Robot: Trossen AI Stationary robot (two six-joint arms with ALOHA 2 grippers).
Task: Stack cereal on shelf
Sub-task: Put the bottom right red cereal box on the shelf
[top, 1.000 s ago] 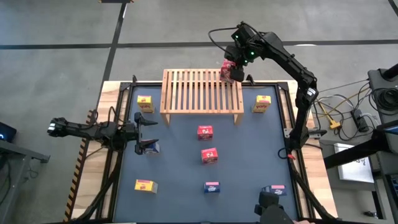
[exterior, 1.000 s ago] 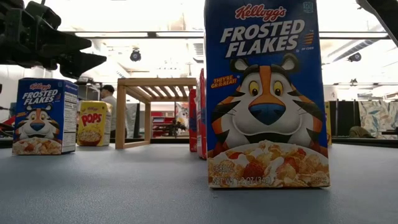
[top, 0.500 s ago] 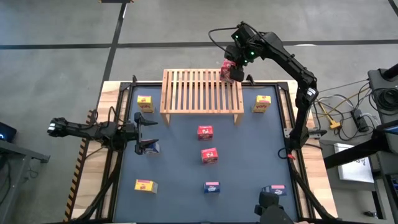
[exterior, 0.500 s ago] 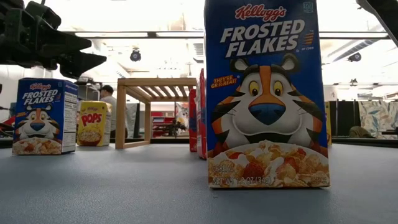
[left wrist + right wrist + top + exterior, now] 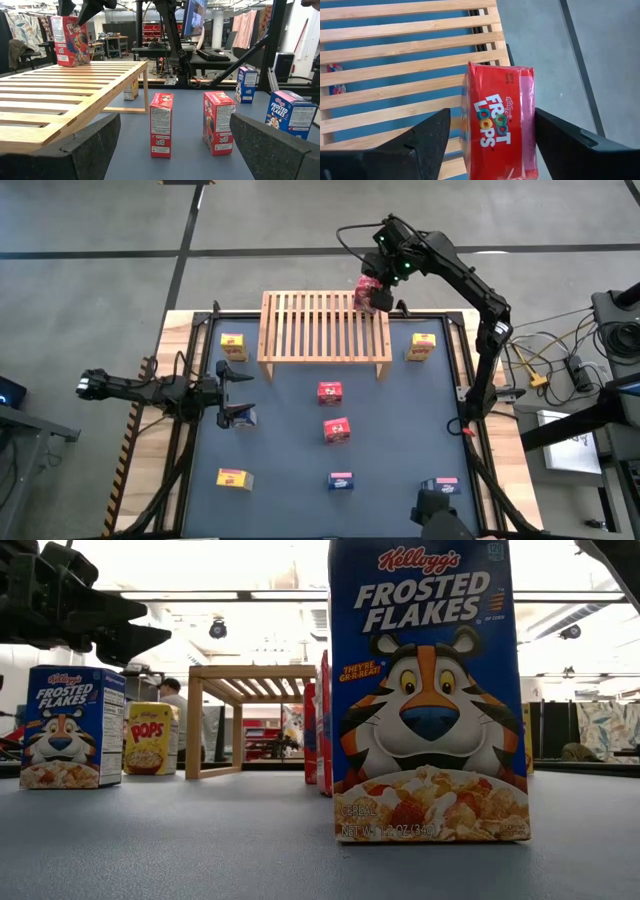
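Red Froot Loops box (image 5: pixel 500 125) is standing upright on the far right corner of the wooden slatted shelf (image 5: pixel 320 330), with the right gripper (image 5: pixel 372 292) straddling it from above, fingers (image 5: pixel 420 145) spread with a gap showing on one side, so not squeezing it. The other cereal boxes are spread over the dark surface (image 5: pixel 290 460): two more red (image 5: pixel 330 392) in front of the shelf, yellow ones (image 5: pixel 232 346) off to the sides, blue ones (image 5: pixel 341 480) toward the near edge. Left gripper (image 5: pixel 232 392) just hangs low over the surface's left side, fingers (image 5: pixel 95 145) wide and holding nothing.
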